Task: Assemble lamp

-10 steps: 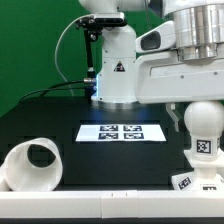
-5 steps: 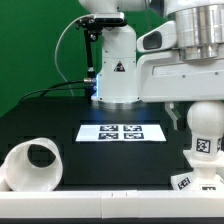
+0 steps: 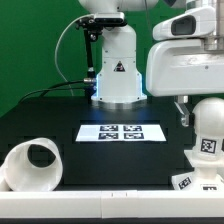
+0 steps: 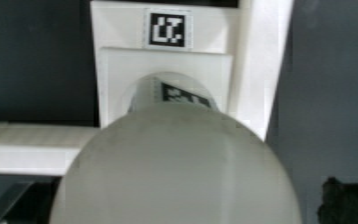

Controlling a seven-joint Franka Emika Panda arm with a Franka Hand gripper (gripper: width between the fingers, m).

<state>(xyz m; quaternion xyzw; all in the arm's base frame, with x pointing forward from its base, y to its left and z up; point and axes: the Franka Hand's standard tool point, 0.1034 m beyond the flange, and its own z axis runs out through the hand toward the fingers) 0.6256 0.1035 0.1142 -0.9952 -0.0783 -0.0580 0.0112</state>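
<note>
I have the bulb (image 3: 210, 128) standing upright at the exterior view's right, over the flat square base (image 3: 186, 181) near the front of the tabletop (image 3: 100, 165). In the wrist view the bulb's round head fills the foreground, with the tagged base beyond it. The shade (image 3: 32, 164) lies on its side, well apart at the exterior view's left. The marker board (image 3: 122, 132) sits between them, further back. The arm (image 3: 185, 65) hangs above the bulb. The end effector is wide open and grips nothing.
</note>
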